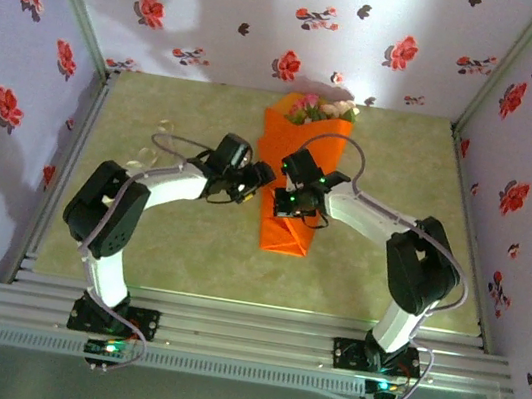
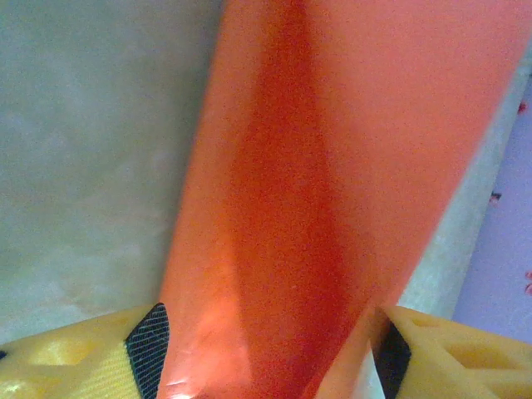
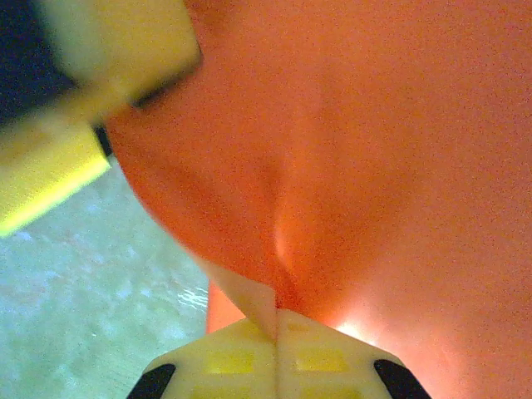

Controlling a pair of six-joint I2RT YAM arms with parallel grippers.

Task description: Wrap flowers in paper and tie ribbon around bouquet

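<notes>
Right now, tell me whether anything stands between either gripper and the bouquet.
Nothing visible does. The left jaws straddle the bouquet, one either side of its orange paper; the right jaws are shut on a fold of that paper.

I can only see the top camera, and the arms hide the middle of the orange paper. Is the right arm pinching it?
Observer: Yes. The right fingers are shut on a fold of the paper.
Operator: What about the left arm?
Observer: The left fingers are spread wide, one on each side of the rolled paper.
Operator: Is it squished?
Observer: A crease runs up from the right fingers' pinch.
</notes>
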